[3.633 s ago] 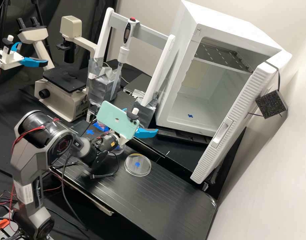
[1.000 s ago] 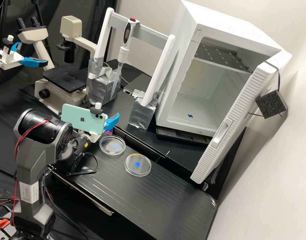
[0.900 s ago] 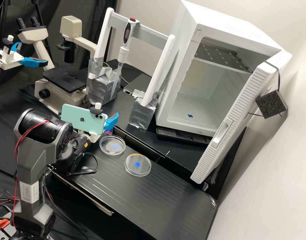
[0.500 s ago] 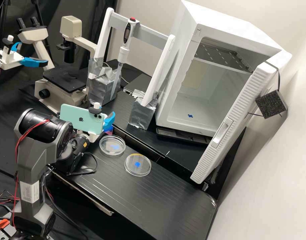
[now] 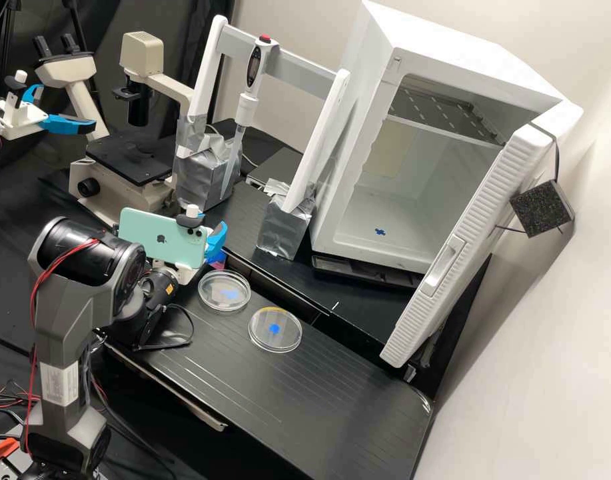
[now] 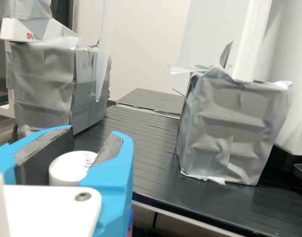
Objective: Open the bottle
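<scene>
Clasps the white cap with the gripper, parted about as wide as the cap, a dark pad at either side. Has the bottle, pinkish and mostly hidden, below, near a dish on the bench. Carries a phone. Faces two silver blocks, well apart.

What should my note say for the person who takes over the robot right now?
Hand: shut on the white cap, low down by the near edge of the back bench.
Bottle: probably the pinkish thing just below the hand; mostly hidden.
Done: the hand has the cap between its fingers. I can't tell if the cap is loose yet.
Left: probably finish twisting and lift the cap off.
</scene>
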Controlling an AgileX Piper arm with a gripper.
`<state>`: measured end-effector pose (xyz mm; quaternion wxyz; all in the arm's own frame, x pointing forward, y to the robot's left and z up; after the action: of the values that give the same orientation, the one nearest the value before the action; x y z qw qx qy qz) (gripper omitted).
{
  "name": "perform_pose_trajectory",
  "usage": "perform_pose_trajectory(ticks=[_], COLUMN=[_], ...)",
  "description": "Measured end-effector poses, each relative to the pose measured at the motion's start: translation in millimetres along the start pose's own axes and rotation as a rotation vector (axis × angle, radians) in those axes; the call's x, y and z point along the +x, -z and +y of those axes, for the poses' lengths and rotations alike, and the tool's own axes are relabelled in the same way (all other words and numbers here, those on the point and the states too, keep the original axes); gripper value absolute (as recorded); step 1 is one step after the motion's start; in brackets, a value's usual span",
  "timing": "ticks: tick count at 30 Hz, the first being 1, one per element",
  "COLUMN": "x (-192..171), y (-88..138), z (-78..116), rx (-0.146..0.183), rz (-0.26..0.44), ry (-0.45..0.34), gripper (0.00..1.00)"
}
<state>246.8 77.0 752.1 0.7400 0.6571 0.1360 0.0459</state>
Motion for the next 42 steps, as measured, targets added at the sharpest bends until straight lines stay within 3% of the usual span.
perform_pose_trajectory(ticks=[11,27,36,42], x=[-1.5,-13.5,-55.2,-76.6], y=[3.0,18.1,9.7,6.9], z=[3.9,29.0,23.7,12.2], rx=[0.002,0.016,0.069,0.071], rz=[0.003,0.068,0.054,0.05], ry=[-0.003,-0.096,-0.06,-0.006], gripper=[0.0,0.0,0.0,0.0])
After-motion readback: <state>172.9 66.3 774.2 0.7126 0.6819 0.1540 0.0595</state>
